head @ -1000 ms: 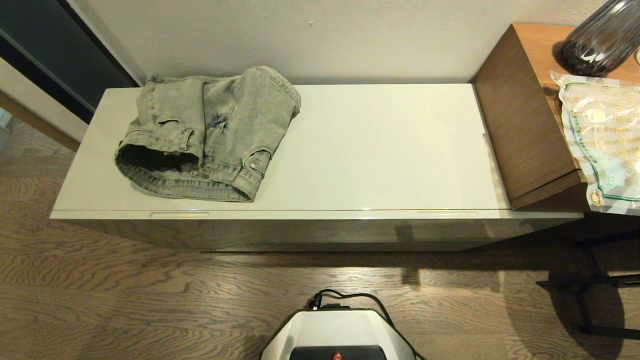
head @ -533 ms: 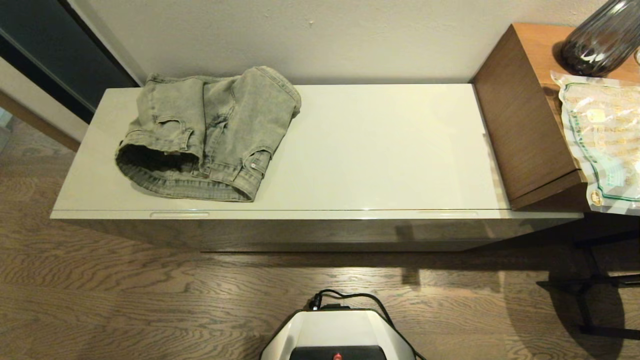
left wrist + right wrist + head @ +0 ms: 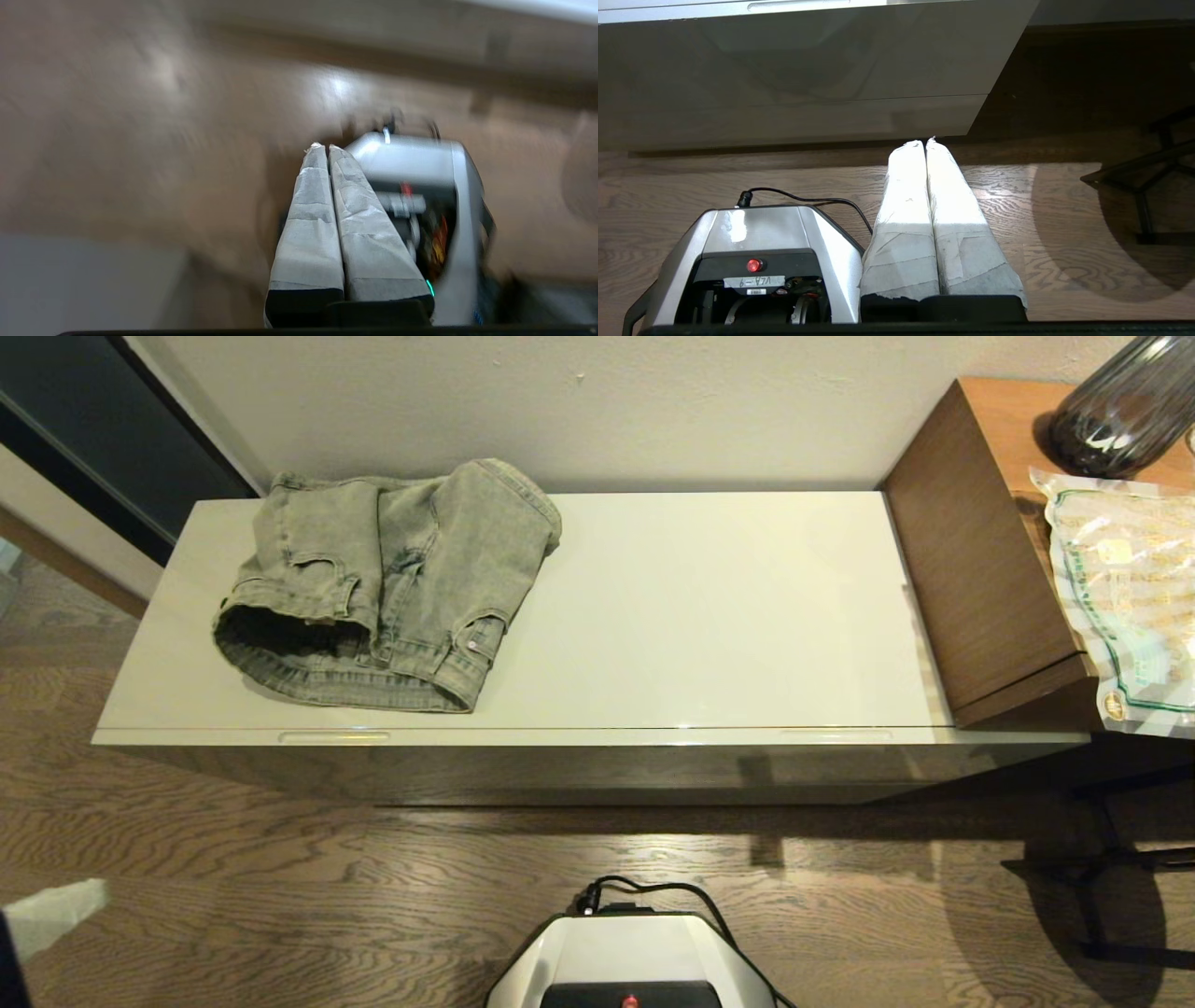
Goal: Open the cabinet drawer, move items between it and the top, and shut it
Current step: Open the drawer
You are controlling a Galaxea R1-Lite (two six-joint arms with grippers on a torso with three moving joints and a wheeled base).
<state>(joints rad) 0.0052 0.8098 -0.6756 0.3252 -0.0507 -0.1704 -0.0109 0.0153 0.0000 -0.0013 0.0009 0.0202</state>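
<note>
Since the earlier frame, a pale part of the left arm (image 3: 51, 910) has entered at the near left over the floor; its pincer (image 3: 327, 148) is pressed shut, empty. Right pincer (image 3: 925, 141) likewise shut, empty, parked near the cabinet drawer (image 3: 597, 773), which is closed. Denim garment (image 3: 387, 583) lies folded on the top (image 3: 709, 616), far left: soft, limp, moderately heavy; best gripped at a thick folded edge.

Folded denim garment (image 3: 387, 586) on top (image 3: 709, 616) (drawer (image 3: 597, 770) shut).
</note>
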